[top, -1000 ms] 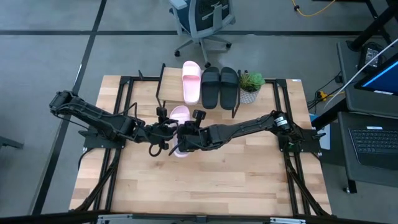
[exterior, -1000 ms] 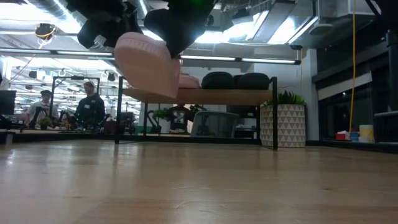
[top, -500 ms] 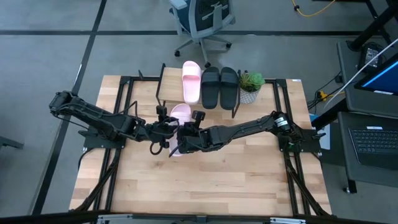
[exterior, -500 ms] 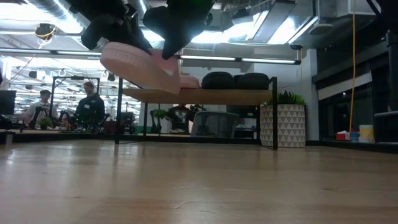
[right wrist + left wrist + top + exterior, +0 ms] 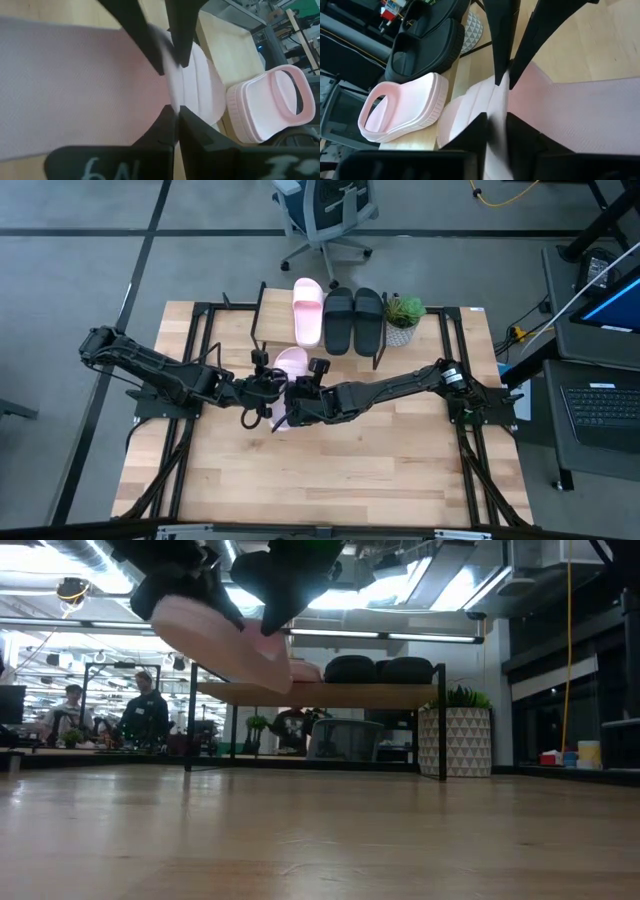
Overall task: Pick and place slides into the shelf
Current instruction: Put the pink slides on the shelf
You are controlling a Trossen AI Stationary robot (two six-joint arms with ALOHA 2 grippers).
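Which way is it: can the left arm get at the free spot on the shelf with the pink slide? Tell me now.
Probably yes. The shelf shows bare plank left of the pink slide on it. The left gripper and right gripper both clamp the lifted pink slide just before it.

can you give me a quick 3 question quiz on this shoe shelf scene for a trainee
1. How many slides lie on the shelf?
2. True or false: the pink slide between the two claws rests on the table.
3. Which stands just right of the shelf in the high view: A) a potted plant, B) a box, C) a lamp?

Key
1. Three: one pink slide and two black slides.
2. False. The low view shows it lifted clear of the tabletop, with the left claw and right claw both on it.
3. A, the potted plant.
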